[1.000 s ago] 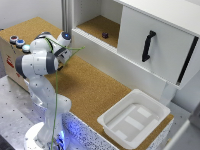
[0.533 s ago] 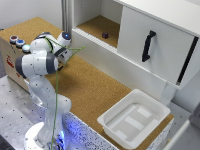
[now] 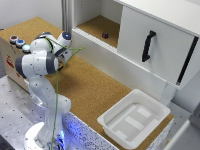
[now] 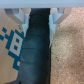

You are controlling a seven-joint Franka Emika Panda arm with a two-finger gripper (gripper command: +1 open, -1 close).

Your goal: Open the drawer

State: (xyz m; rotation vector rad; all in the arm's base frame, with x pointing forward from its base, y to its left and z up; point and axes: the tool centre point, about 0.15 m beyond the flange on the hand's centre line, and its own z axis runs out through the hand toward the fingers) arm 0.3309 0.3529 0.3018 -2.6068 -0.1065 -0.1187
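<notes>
The arm [image 3: 40,70] is white and rounded, with grey joint bands, blue-lit caps at its upper joints and a blue glow at the base; a thin green cable runs down it at 6 o'clock

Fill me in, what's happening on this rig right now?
A single Panda arm is meant to open the drawer by its black handle. The arm is folded back over the cork surface, at the drawer's handle, gripping it. Its hand's state can be read in the wrist view: closed on that handle. A white bin sits at the exterior view's lower right.
</notes>
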